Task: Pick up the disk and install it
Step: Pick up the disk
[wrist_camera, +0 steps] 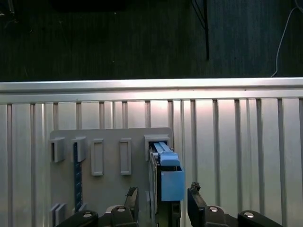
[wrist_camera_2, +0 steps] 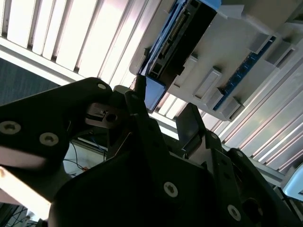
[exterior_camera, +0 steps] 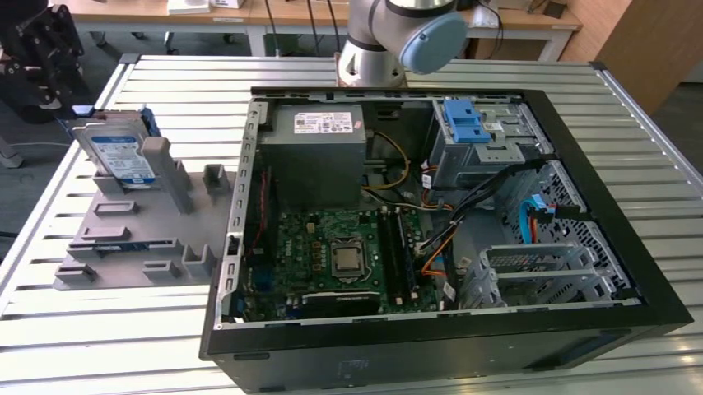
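ribbed tabletop [exterior_camera: 99,346] holds the disk [exterior_camera: 118,152] on edge in a grey rack [exterior_camera: 132,247], ten o'clock from the open case [exterior_camera: 439,350] in the exterior view; the gripper [wrist_camera: 163,189] is spread around it.

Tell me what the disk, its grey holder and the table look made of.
The disk: silver metal casing, it seems, with glossy paper label and blue plastic rails. The holder: matte grey plastic, possibly printed; uniform dull colour. The table: bare metal slats, judging by their sheen.

Silver disk [exterior_camera: 118,156] w/ blue rails [wrist_camera: 171,185]
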Available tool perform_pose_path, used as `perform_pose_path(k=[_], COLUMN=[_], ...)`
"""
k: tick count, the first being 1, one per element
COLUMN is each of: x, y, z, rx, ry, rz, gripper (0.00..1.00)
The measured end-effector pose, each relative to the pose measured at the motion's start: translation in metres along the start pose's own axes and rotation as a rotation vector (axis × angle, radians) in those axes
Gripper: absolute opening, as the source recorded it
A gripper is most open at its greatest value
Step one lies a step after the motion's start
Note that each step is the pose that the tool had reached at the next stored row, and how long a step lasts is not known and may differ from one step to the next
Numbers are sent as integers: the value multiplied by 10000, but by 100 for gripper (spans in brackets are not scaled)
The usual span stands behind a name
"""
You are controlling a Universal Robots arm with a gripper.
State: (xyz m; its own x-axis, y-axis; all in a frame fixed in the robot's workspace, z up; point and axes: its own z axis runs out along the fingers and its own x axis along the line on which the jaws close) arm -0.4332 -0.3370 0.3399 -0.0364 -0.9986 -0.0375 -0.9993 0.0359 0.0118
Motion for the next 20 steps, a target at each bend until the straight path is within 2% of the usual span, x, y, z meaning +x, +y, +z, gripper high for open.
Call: perform_pose_path(k=[20], x=[-15], y=[48], z=[98], rx=[0], ry=[0], rz=[-1], gripper=[53])
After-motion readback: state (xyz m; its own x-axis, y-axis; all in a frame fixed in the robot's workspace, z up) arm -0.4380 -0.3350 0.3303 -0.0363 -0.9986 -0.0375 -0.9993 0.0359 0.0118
